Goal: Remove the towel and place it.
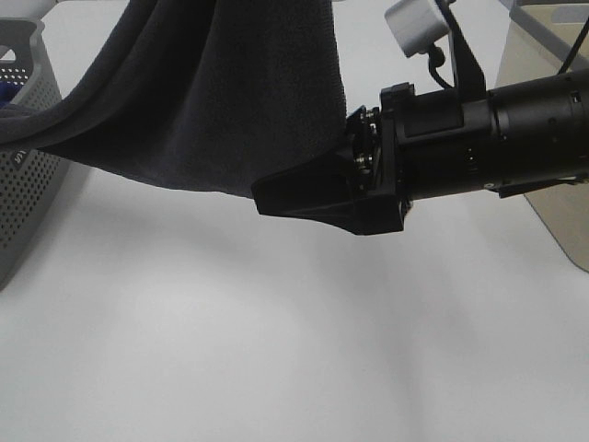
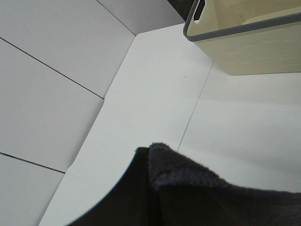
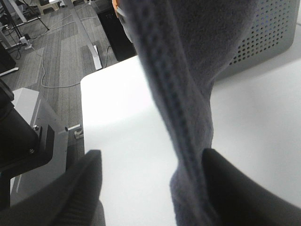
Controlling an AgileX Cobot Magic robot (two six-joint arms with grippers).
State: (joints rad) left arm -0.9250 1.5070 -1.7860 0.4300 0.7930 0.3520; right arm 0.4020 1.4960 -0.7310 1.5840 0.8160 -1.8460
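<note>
The towel (image 1: 202, 92) is hanging over the table's far left part, held up in the air by the left gripper. Its hem is passing between the right gripper's (image 3: 153, 157) widely spread fingers, brushing one. The left gripper (image 2: 141, 183) is shut, pinching the cloth.

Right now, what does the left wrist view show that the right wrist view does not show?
Only the left wrist view shows the beige basket with a grey rim. Only the right wrist view shows the grey perforated basket, the floor with cables, and the right gripper, its fingers apart with the towel hanging between them. Both show the towel and the white table.
</note>
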